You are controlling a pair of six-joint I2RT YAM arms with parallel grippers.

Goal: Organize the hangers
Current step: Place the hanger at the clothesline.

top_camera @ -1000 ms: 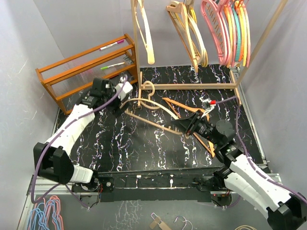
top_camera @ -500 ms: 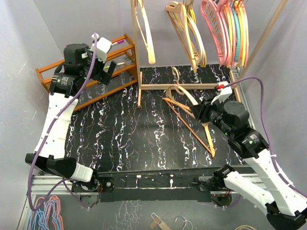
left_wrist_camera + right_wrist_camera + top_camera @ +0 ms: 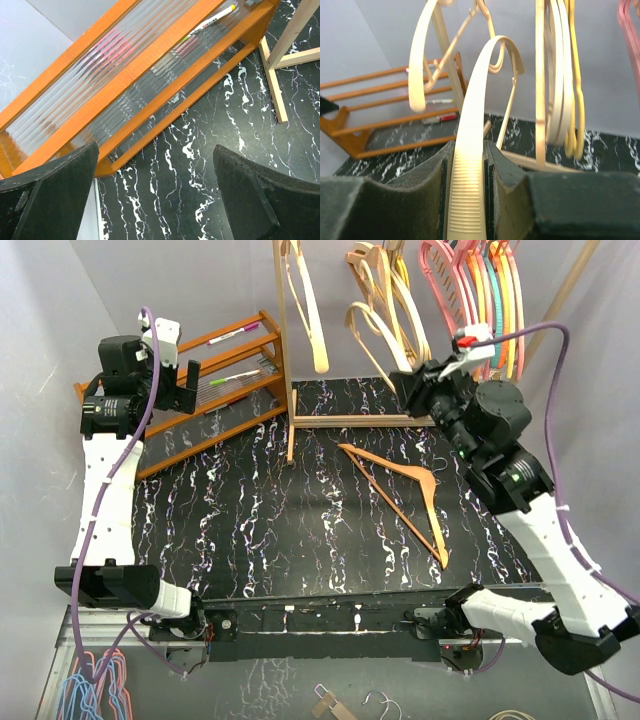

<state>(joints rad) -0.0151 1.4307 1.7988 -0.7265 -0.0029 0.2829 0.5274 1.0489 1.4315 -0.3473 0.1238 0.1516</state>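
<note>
You are swinging left gripper (image 3: 188,388) off table (image 3: 250,540) centre, up over orange shelf rack (image 3: 215,365), jaws spreading wide (nothing between them). You are raising right gripper (image 3: 408,383) up beside hanging hangers (image 3: 480,310), carrying pale hanger (image 3: 480,80) pinched by its arm, leaving darker wooden hanger (image 3: 400,490) lying alone below.

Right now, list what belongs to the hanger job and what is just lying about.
Job: cream hanger in the right gripper; brown hanger on the table; hanging hangers.
Lying about: orange shelf rack; markers on it.
</note>
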